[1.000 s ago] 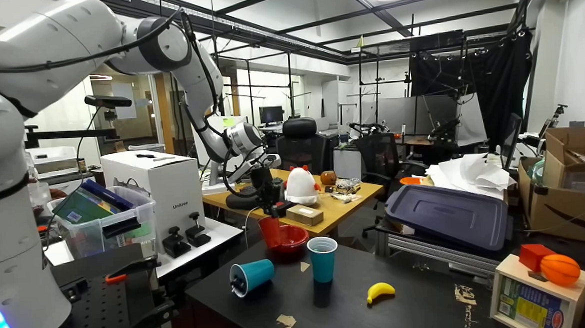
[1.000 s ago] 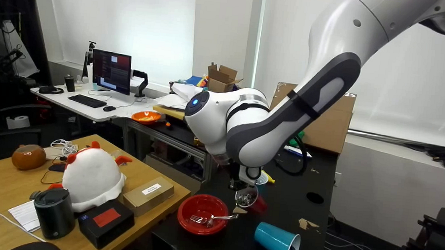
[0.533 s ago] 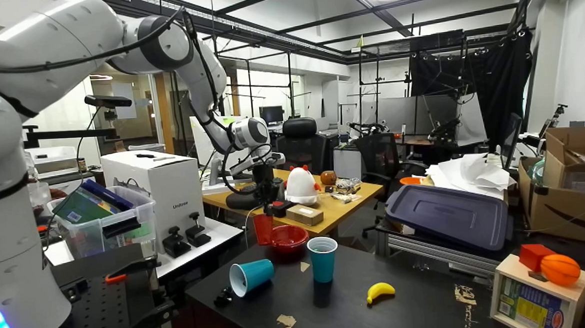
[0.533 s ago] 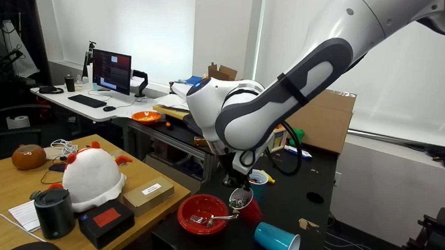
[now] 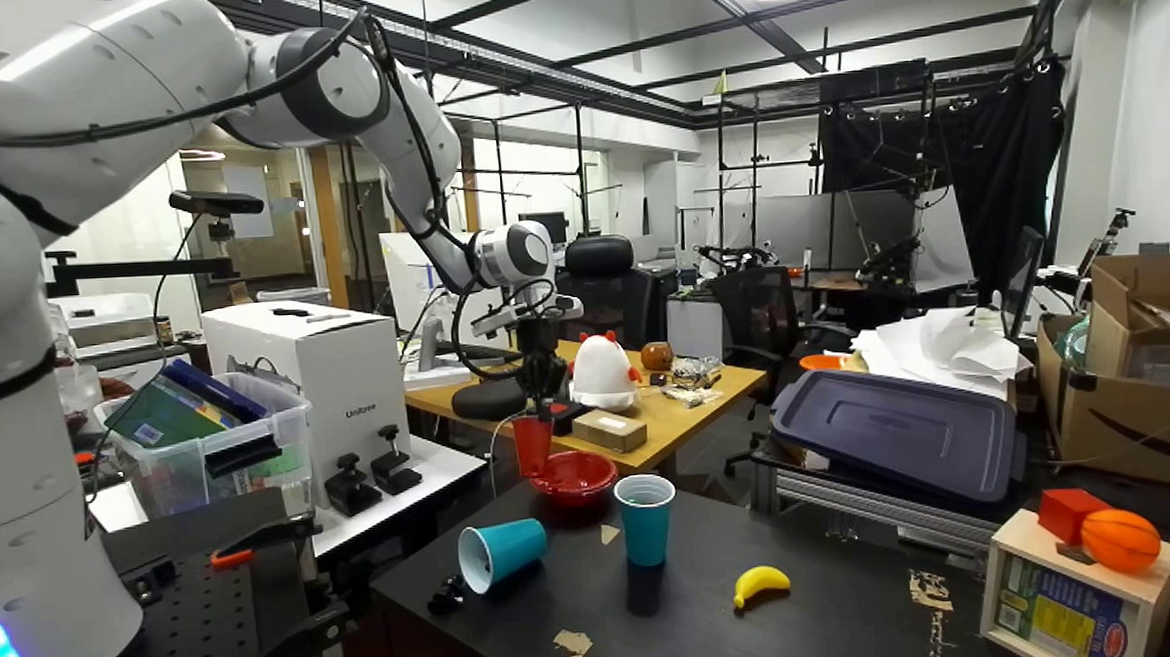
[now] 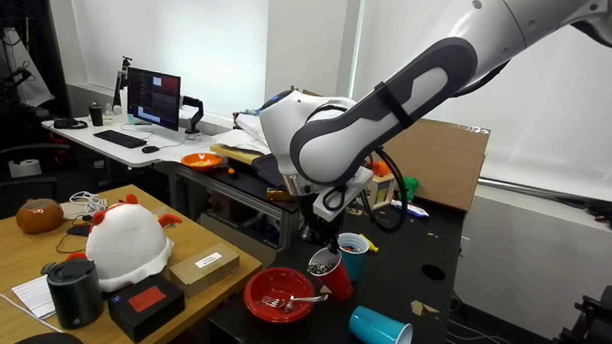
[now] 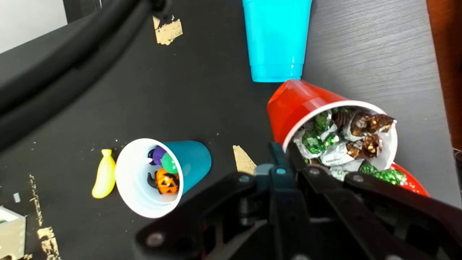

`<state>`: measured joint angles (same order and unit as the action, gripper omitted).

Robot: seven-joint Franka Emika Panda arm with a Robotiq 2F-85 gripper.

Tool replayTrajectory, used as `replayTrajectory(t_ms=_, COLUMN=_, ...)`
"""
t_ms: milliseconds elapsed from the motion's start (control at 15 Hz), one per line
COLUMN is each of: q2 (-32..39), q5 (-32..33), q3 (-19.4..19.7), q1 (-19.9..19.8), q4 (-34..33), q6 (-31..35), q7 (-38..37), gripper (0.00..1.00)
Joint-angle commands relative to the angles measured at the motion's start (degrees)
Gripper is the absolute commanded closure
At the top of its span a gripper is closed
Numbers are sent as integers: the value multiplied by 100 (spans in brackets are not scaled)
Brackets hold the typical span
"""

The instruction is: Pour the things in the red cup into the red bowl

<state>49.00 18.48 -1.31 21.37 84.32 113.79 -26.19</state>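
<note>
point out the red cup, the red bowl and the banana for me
Red cup [image 7: 297, 103]: wrist view, on its outer side wall.
Red bowl [image 6: 277, 280]: an exterior view, on its inner wall.
Banana [image 5: 759, 581]: an exterior view, on its middle.

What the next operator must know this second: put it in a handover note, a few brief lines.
Gripper: shut on the rim of the red cup.
The red cup: held off the black table, tilted, mouth toward the red bowl.
Wrapped candies: in the red cup.
The red bowl: on the black table, metal cutlery in it.
Done: cup gripped, lifted, tilted.
Left: pour the candies; the cup probably needs to go farther over the bowl and tip more.
</note>
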Motion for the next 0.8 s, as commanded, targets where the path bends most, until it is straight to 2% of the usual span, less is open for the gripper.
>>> replayTrajectory(t_ms=0, q2=221, q5=52, q3=203, q1=127, q4=-399, q6=-354, q7=60, gripper=99)
replayTrajectory(t_ms=733, q2=959, q5=316, q3=514, q1=326, q4=-1610, q6=-380, q7=52, gripper=99)
